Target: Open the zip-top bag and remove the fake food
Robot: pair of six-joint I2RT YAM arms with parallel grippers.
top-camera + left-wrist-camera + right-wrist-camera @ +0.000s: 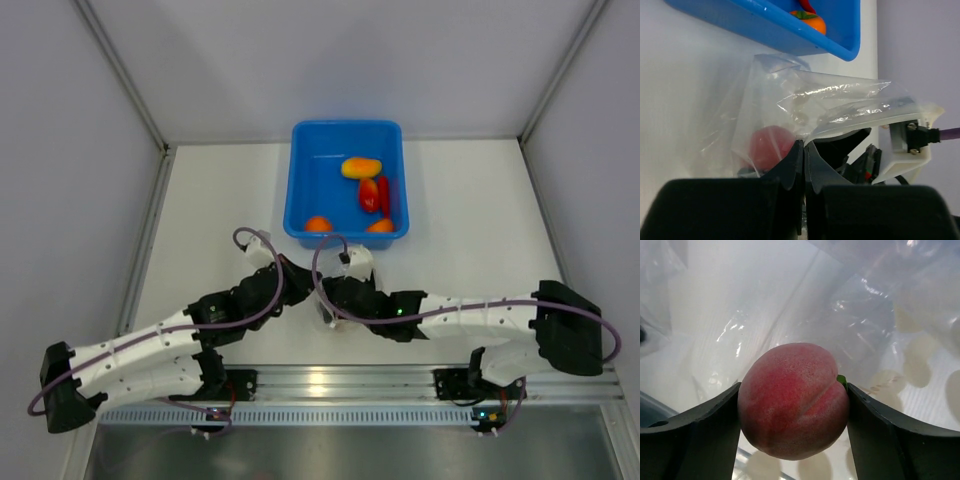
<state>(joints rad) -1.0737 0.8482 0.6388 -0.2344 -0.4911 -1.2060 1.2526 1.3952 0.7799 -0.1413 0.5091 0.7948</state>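
Bag (840, 100) — clear, crinkly film printed with pale dots — lies on the tabletop (470, 200) just in front of the tub (345, 127), at the spot where the two arms meet. From above it is almost wholly hidden under them.

One piece of fake food is inside it: a peach (792, 400), red-pink, with a scrap of green leaf at its side. The right end effector (792, 407) sits among the bag's folds and grips the peach, with a dark finger (700, 435) pressed against each side of it. The left end effector (802, 150) is closed on a fold of the film, its jaws pinched together. Its wrist view shows the peach through the plastic just to one side, and the right arm's white housing (905, 145) under the film on the other side.

The blue tub stands close behind the bag, its front wall near the bunched film. It holds five more pieces: a yellow-orange piece (360, 167) towards the back, a red piece (370, 195) and a long red one in the middle, and two orange pieces (318, 224) against the front wall — one in each corner. In the left wrist view an orange one shows a green top.

Purple cables (250, 240) loop up over both wrists, beside the tub's near wall. Grey panels (60, 150) close in the sides and back, and a metal rail (340, 380) runs along the near edge between the arm bases.
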